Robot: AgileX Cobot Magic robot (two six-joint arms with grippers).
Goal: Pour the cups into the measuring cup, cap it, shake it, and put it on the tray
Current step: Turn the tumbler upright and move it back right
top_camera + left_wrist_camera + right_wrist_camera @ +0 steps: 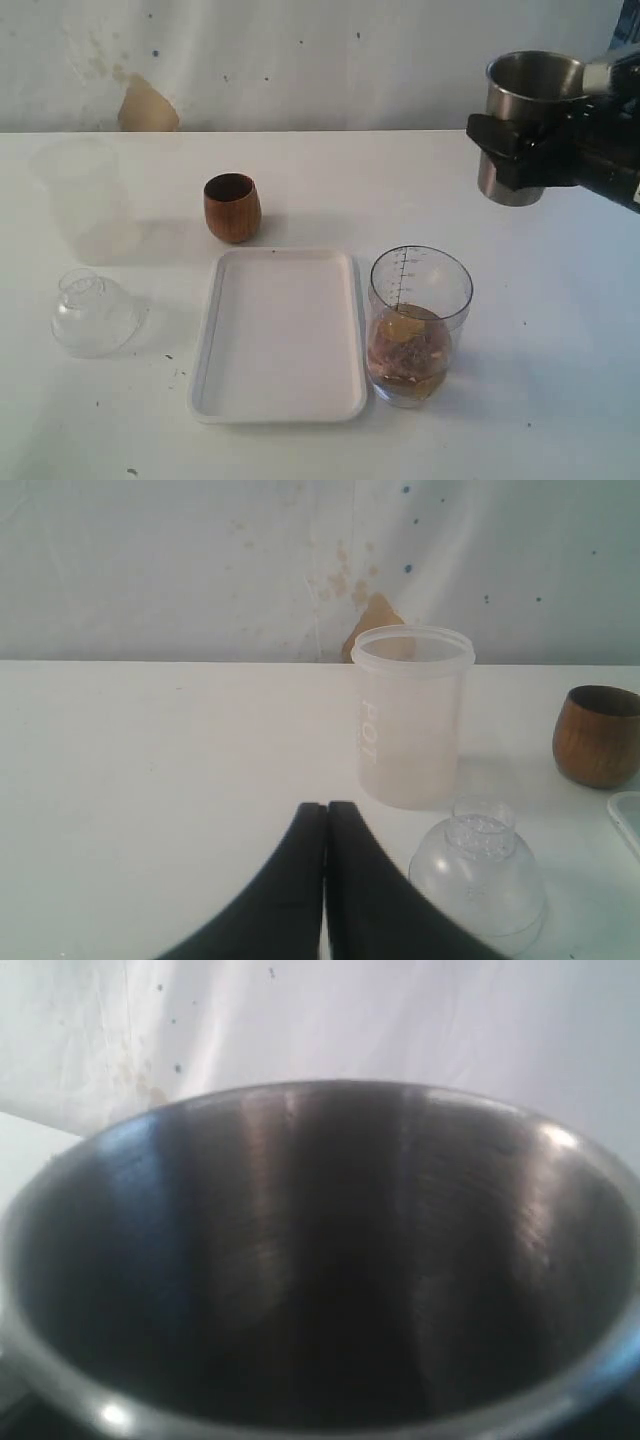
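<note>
**Q:** Where do we find the task's things?

**A:** In the exterior view, the right claw [512, 152] is clamped around the steel tumbler [532, 85]. It holds the tumbler upright in the air, behind and to the right of the measuring cup [420, 325]. That cup stands on the worktop [560, 350] just beside the right rim of the tray [280, 340], with a brownish mix in its lower part. The wooden cup [232, 207] stands beyond the tray, apart from it.

**Q:** How do we expect the measuring cup to handle?

**A:** We judge it light, stiff and smooth-walled, hence slippery. We would grip it across the mid wall, above the contents, firmly but without crushing the thin plastic.

**Q:** What does each view add?

**A:** The right wrist view shows only the tumbler's inside. The walls look bare, and the bottom is too dark to tell. The left wrist view alone shows the left claw [325, 815], its fingers pressed together on nothing. Close by are the dome lid [480, 875] and the frosted cup [410, 720], whose lettering we read only there.
</note>
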